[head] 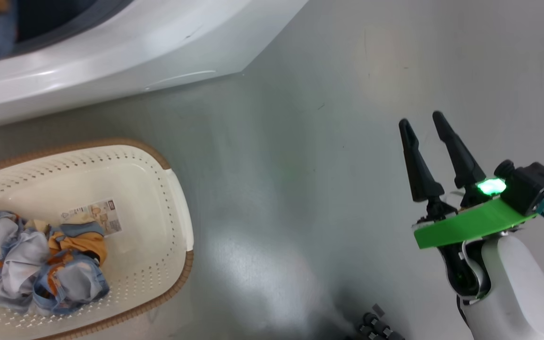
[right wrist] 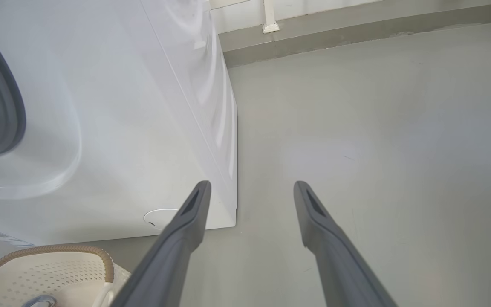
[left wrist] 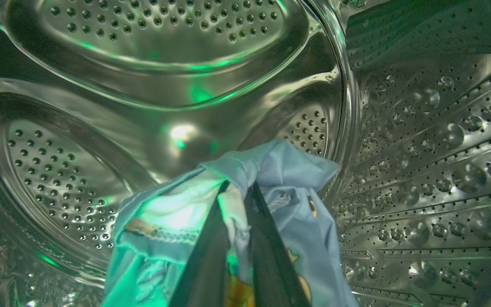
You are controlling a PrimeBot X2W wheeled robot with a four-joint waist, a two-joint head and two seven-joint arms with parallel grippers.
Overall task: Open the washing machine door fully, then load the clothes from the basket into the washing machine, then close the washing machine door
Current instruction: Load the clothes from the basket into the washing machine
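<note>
While held inside the perforated steel drum (left wrist: 156, 85): light blue, orange-printed fabric garment (left wrist: 288, 170).
Left pincer (left wrist: 237, 187) clamped on its fold, drum wall ahead, likely for release; right pincer (head: 422, 120) apart; cream perforated plastic basket (head: 177, 203) to its left.

Light blue clothes (head: 40, 264) with orange print, cream perforated basket (head: 151, 189) brown-rimmed, white washing machine (right wrist: 122, 128)

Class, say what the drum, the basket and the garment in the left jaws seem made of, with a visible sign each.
Drum: probably stainless steel, glossy; mirror glints, punched holes. Basket: likely moulded plastic, smooth cream; neat perforated walls. Garment: soft thin fabric, perhaps cotton; folds, stitched hem.
</note>
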